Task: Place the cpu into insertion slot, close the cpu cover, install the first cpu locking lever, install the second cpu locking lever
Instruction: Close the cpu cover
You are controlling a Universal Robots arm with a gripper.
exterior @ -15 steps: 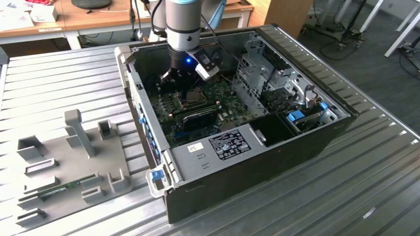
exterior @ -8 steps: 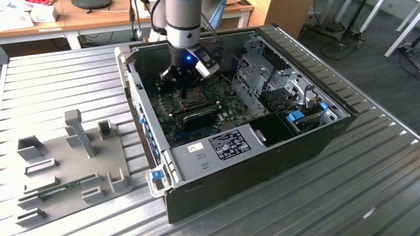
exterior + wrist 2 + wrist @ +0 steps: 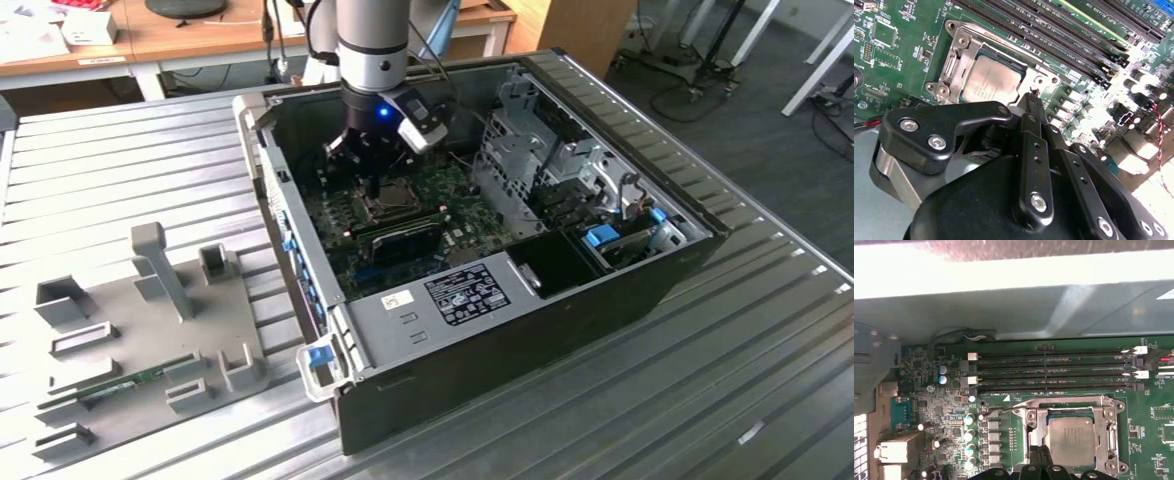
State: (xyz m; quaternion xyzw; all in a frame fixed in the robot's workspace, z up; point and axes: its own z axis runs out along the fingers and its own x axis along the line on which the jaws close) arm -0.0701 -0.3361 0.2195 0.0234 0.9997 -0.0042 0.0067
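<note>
Inside the open computer case (image 3: 534, 335), on the green motherboard (image 3: 1144, 405), the cpu (image 3: 1071, 440) already sits in the insertion slot (image 3: 1070, 413) with the cpu cover (image 3: 1074, 402) lying flat around it. The gripper (image 3: 1031, 96), its fingers pressed together on nothing, hovers at the socket's edge. A locking lever looks to be the step in hand, so the closed tips should bear only on the thin wire lever (image 3: 1004, 411), pushing steadily and clear of the chip and nearby capacitors (image 3: 970, 435). Beside the case, a grey fixture tray (image 3: 147, 330) carries a green circuit strip (image 3: 134, 385).
</note>
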